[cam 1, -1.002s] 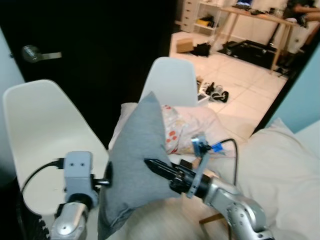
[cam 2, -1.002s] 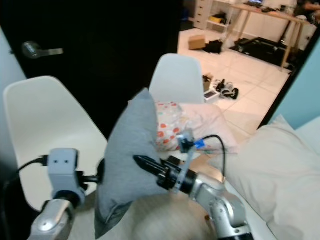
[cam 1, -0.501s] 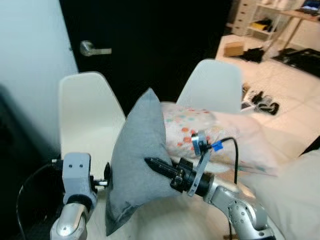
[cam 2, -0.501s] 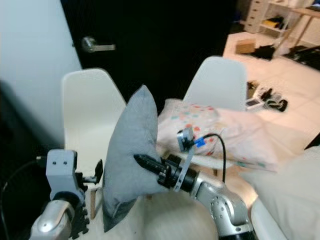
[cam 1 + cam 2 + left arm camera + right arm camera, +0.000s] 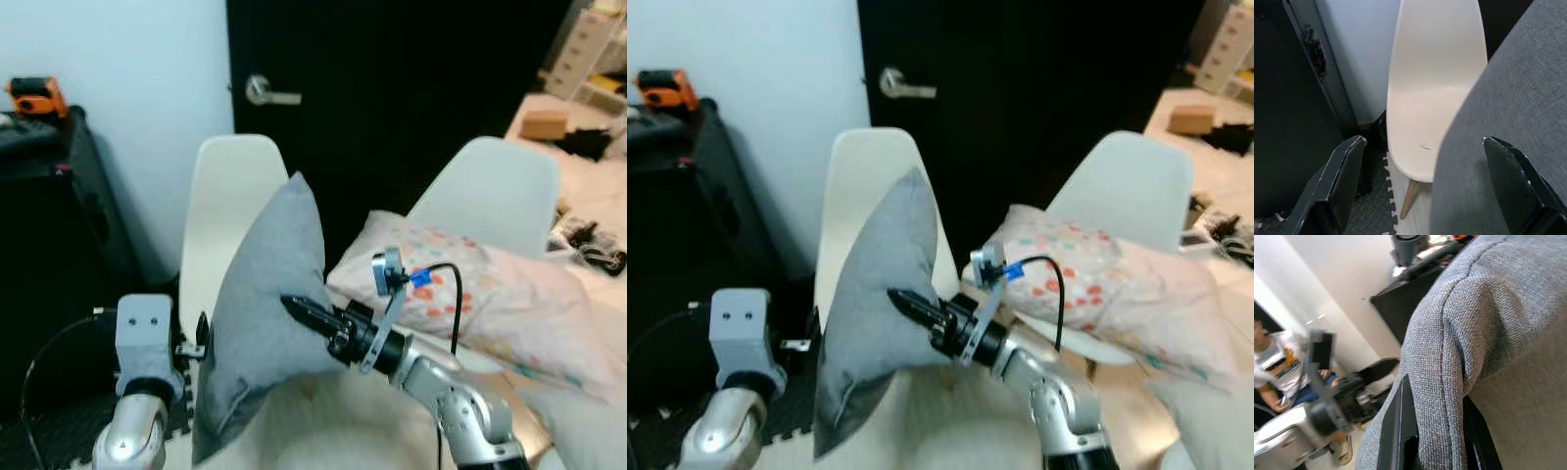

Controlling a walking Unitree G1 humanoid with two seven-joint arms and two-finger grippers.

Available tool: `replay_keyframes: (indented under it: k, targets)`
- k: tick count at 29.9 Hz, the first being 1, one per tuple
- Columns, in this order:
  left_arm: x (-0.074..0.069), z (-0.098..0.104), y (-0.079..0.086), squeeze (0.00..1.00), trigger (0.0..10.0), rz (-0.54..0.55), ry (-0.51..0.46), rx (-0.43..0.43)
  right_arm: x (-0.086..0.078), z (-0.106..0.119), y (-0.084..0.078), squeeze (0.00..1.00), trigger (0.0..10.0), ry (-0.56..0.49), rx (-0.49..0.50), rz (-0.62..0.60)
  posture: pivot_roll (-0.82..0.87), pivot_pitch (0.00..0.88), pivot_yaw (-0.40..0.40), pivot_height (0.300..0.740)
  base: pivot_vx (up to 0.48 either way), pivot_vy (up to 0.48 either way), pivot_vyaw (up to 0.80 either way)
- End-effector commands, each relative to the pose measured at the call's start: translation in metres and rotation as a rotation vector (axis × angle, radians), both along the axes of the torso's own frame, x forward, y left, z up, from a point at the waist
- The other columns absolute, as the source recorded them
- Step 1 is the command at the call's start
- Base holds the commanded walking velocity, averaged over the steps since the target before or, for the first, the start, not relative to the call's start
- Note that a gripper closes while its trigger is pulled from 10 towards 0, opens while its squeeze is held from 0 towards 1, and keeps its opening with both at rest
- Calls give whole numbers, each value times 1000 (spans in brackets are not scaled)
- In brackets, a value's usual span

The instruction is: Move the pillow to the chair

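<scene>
A grey pillow (image 5: 260, 304) hangs upright in front of me, its top corner pointing up. My right gripper (image 5: 299, 311) is shut on a fold of its cloth; the right wrist view has both fingers (image 5: 1399, 431) pinching that ridge. My left gripper (image 5: 201, 333) stands open at the pillow's left side, and in the left wrist view the grey cloth (image 5: 1508, 98) lies against one finger (image 5: 1511, 181). Right behind the pillow stands an empty white chair (image 5: 227, 196), its seat (image 5: 1425, 122) just beyond the left gripper.
A second white chair (image 5: 495, 186) to the right carries a floral pillow (image 5: 490, 294). Behind both is a black door (image 5: 392, 88) with a metal handle (image 5: 266, 93). A black case (image 5: 59, 215) with an orange item (image 5: 34, 96) stands left. A person (image 5: 1276, 367) appears in the right wrist view.
The view has swung left, so the empty white chair now sits straight behind the pillow. Only the right gripper holds the pillow as before.
</scene>
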State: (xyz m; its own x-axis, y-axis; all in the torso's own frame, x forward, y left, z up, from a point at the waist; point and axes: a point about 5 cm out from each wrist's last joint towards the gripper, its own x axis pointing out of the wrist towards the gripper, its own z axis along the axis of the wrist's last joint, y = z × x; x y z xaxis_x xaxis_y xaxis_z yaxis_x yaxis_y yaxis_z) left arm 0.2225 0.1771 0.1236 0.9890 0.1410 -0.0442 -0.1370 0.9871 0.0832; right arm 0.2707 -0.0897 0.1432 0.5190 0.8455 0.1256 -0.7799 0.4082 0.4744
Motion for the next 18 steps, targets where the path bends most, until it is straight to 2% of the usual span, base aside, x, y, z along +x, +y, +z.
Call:
replay_keyframes:
  k: [1, 18]
  targets:
    - [0, 0, -3, 0, 10000, -3, 4, 9, 5, 10, -3, 0, 10000, -54, 19, -31, 4, 0, -78, 740, 480, 0, 0]
    - [2, 1, -2, 0, 10000, -6, -1, 13, 7, 11, -2, 0, 10000, -48, 30, -42, 6, 0, -76, 740, 480, 0, 0]
